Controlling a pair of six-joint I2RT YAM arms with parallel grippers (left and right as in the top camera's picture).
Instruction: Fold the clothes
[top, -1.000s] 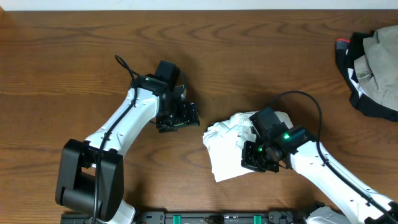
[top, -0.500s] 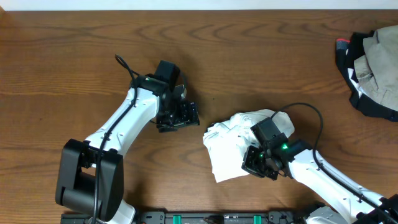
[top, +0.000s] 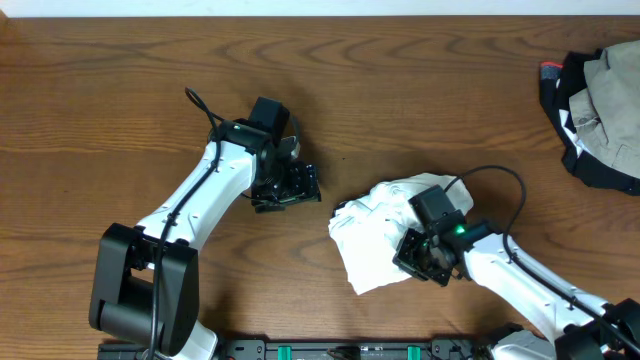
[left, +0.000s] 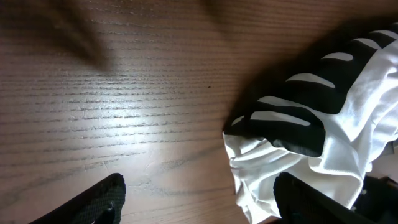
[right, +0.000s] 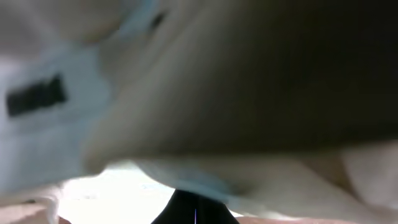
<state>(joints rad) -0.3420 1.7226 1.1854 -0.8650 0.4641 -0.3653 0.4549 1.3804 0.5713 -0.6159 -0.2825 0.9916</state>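
The clothes (top: 362, 238) lie as a crumpled white bundle on the wooden table, right of centre. In the left wrist view the clothes (left: 323, 155) show a black band with white stripes beside white fabric. My left gripper (top: 292, 186) hovers to the left of the bundle, apart from it. In its own view the left gripper (left: 199, 186) is open over bare wood, and its right finger is at the cloth's edge. My right gripper (top: 421, 258) rests on the bundle's right side. Blurred white fabric (right: 186, 93) fills its view, and the right gripper (right: 196, 200) is shut with cloth draped at its tips.
A heap of dark and beige clothing (top: 600, 110) sits at the table's right edge. A black rail (top: 330, 351) runs along the front edge. Bare wood (top: 400, 80) spreads behind both arms.
My right gripper has shifted slightly right and down with the cloth, and the bundle's upper right fold has bulged out. The left arm has stayed still.
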